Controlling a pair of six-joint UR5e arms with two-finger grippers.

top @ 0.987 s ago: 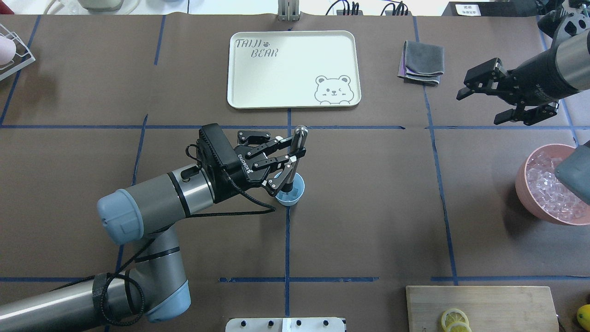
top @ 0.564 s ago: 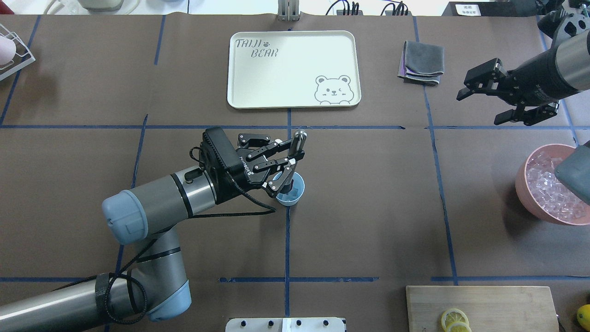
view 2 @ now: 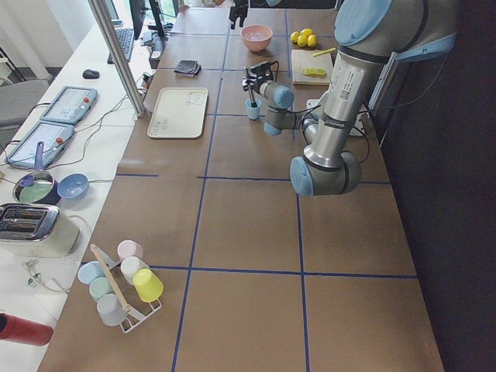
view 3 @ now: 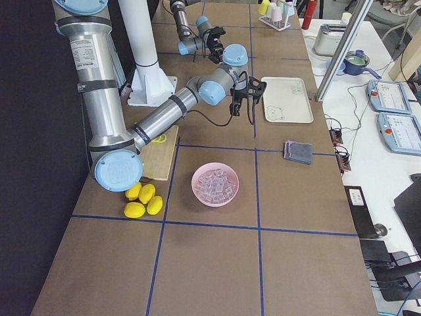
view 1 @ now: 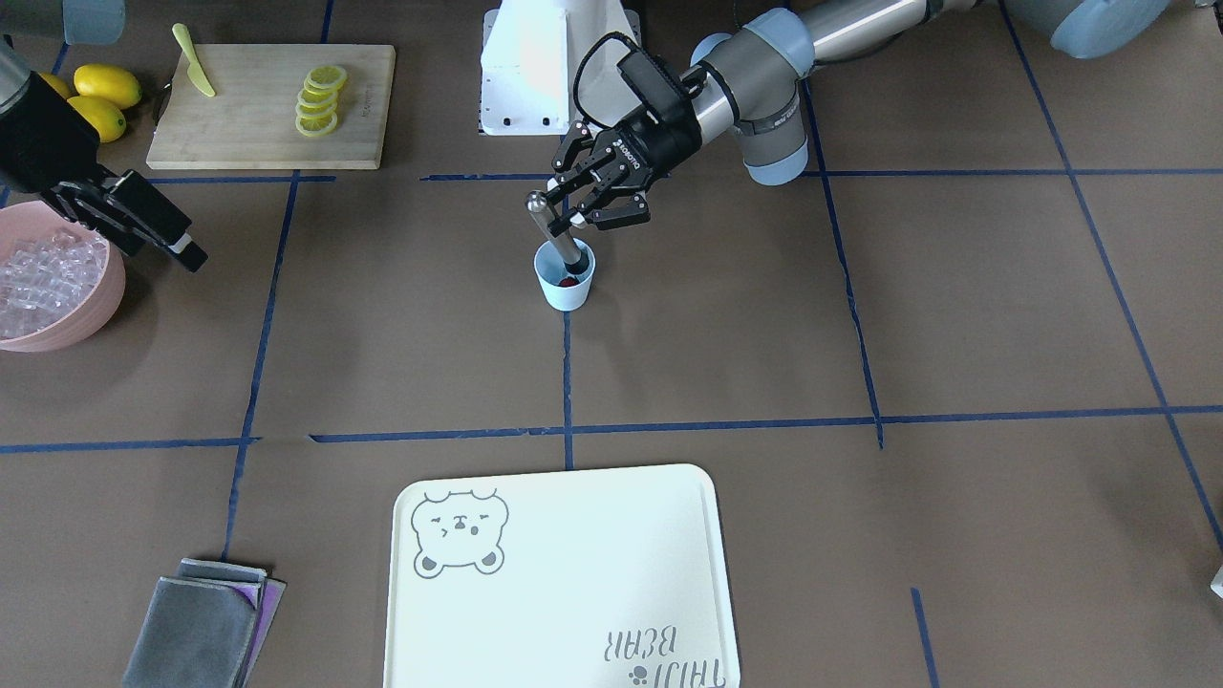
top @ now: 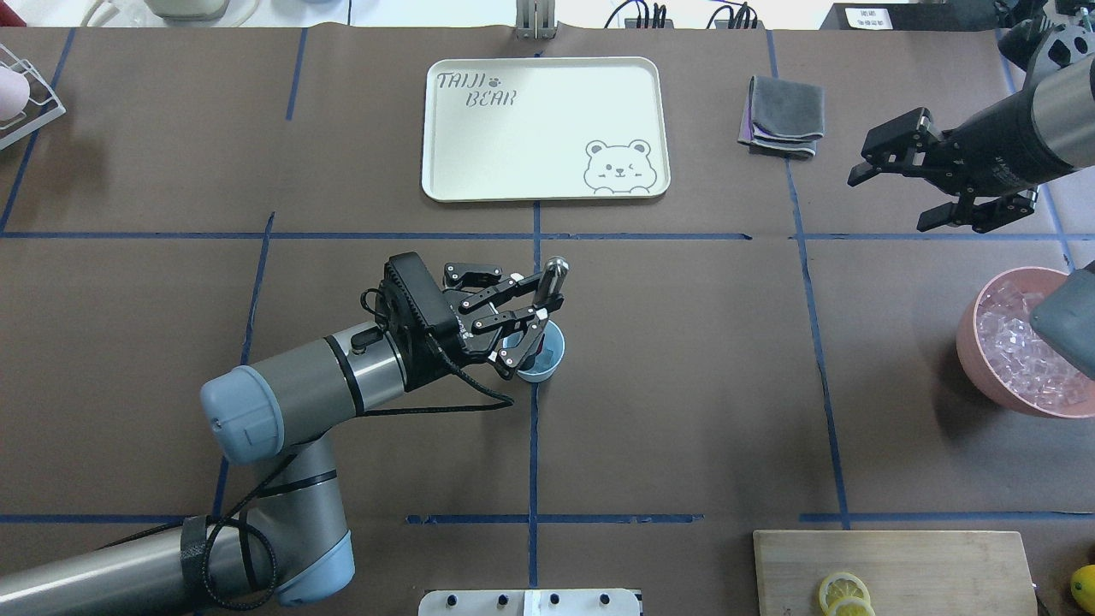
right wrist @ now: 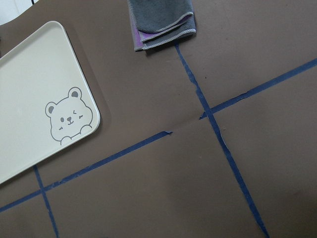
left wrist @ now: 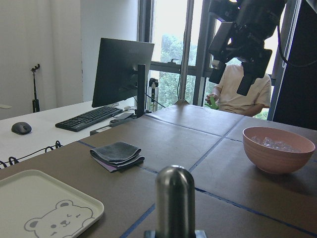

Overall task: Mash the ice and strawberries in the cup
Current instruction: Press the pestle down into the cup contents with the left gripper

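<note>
Left jaws pinch a steel pestle (view 1: 564,244) whose tip half hides the strawberry (view 1: 568,281) in the cup (view 1: 564,296); right jaws spread.

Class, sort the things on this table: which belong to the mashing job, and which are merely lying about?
In the job: cup, strawberry piece, metal masher, ice, pink bowl.
Lying about: tray, folded cloths, lemon slices, cutting board, whole lemons.
</note>
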